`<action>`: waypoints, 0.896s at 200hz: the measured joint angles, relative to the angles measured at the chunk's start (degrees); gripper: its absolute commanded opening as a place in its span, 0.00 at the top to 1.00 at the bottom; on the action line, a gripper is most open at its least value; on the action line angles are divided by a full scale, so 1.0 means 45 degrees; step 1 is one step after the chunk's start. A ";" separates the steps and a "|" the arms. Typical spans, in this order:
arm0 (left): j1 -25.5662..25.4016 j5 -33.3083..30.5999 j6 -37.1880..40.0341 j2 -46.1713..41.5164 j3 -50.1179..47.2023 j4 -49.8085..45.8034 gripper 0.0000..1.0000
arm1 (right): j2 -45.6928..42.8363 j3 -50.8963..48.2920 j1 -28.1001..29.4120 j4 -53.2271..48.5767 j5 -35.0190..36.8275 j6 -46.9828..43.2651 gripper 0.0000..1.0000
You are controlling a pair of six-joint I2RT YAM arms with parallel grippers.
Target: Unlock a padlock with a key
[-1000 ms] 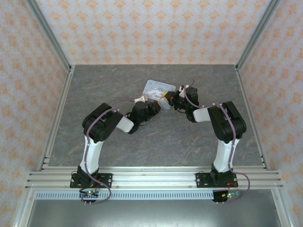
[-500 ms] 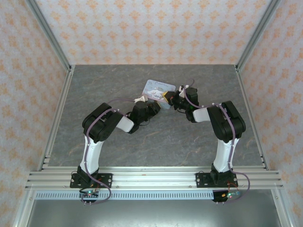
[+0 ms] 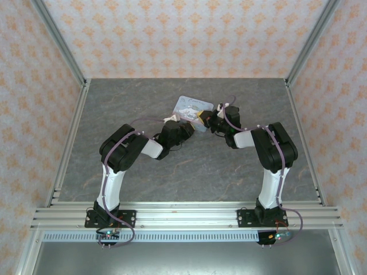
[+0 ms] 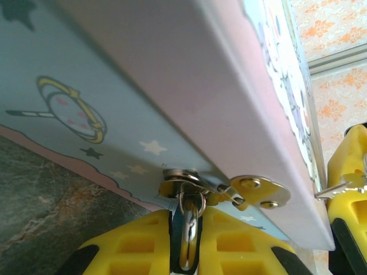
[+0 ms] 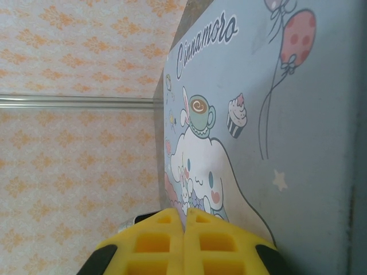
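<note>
The padlock [image 4: 190,240] hangs from the metal hasp [image 4: 252,189] on the side of the pale blue-and-pink tin box [image 4: 172,86]. Its silver shackle and dark body sit pinched between the yellow fingers of my left gripper [image 4: 188,212], which is shut on it. The key [image 4: 332,189], a thin pale sliver, sticks out of the right gripper's yellow finger [image 4: 350,172] toward the box's edge. My right gripper [image 5: 184,213] is shut, fingers pressed together, just over the box lid [image 5: 287,114]. From above, the left gripper [image 3: 187,128] and right gripper [image 3: 202,117] meet at the box [image 3: 192,105].
The box lies on the grey stone-patterned table [image 3: 143,109] at mid-depth, slightly right of centre. Patterned walls and aluminium frame posts [image 3: 63,51] bound the table on three sides. Both arms bend inward toward the box.
The left wrist has nudged slightly toward the box, and the box has shifted a touch away. The right arm has hardly moved.
</note>
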 measured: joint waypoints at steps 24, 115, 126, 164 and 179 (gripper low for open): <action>0.0102 0.0403 -0.0155 -0.0238 0.0063 -0.0597 1.00 | -0.0661 -0.0408 0.0000 -0.0767 -0.0073 -0.0083 1.00; 0.0578 0.2662 -0.1885 -0.1064 0.0063 -0.2361 1.00 | -0.3900 -0.3915 0.0005 -0.1418 -0.0782 -0.0398 1.00; 0.0612 0.2871 -0.2118 -0.1069 0.0063 -0.2356 1.00 | -0.3920 -0.4478 0.0005 -0.1156 -0.0855 -0.0306 1.00; 0.0665 0.3419 -0.2977 -0.1069 0.0058 -0.2254 1.00 | -0.3988 -0.6198 0.0121 -0.0029 -0.0665 0.0457 1.00; 0.0661 0.3604 -0.3385 -0.1069 0.0049 -0.2103 1.00 | -0.4051 -0.6426 0.0287 0.0316 -0.0476 0.0719 1.00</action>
